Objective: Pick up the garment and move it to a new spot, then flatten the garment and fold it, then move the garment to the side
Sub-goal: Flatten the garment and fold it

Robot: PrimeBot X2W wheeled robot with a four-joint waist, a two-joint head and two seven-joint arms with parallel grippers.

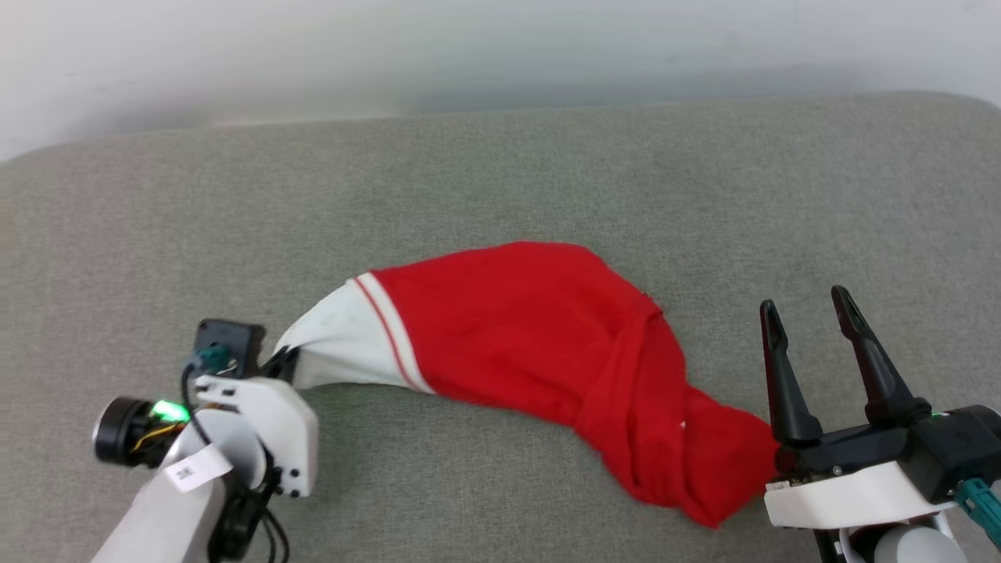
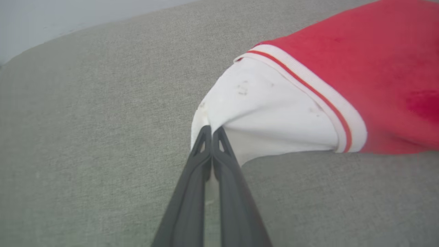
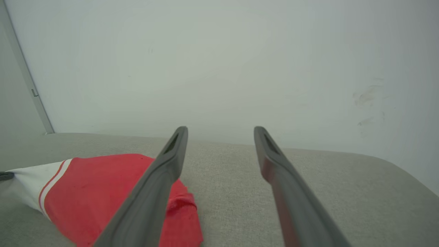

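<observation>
Garment (image 1: 532, 328): a red shirt lying on the grey upholstered surface (image 1: 500, 156) in front of the robot, drawn out into a long, twisted band. Its long axis runs across the robot's front, from left to right and slightly toward the robot. The white sleeve (image 1: 344, 344), edged with red-and-white striped trim (image 1: 391, 332), forms the end pointing to the robot's left. The bunched red end points right and lies just beside the base of the right gripper (image 1: 805, 301).

Left gripper (image 1: 281, 361): the pale forearm rises from the lower left of the head view and the fingers reach rightward to the sleeve. In the left wrist view the left gripper (image 2: 212, 132) has its two dark fingers pressed together, pinching the edge of the white sleeve, which is pulled into a peak at the tips.

Right gripper (image 3: 221, 132): the fingers point away from the robot toward the pale wall (image 3: 219, 61), spread wide, with only grey surface between them.

Markings: a white tag (image 1: 191, 469) on the left forearm carries print too small to read. A green light (image 1: 168, 409) glows at the left wrist.
</observation>
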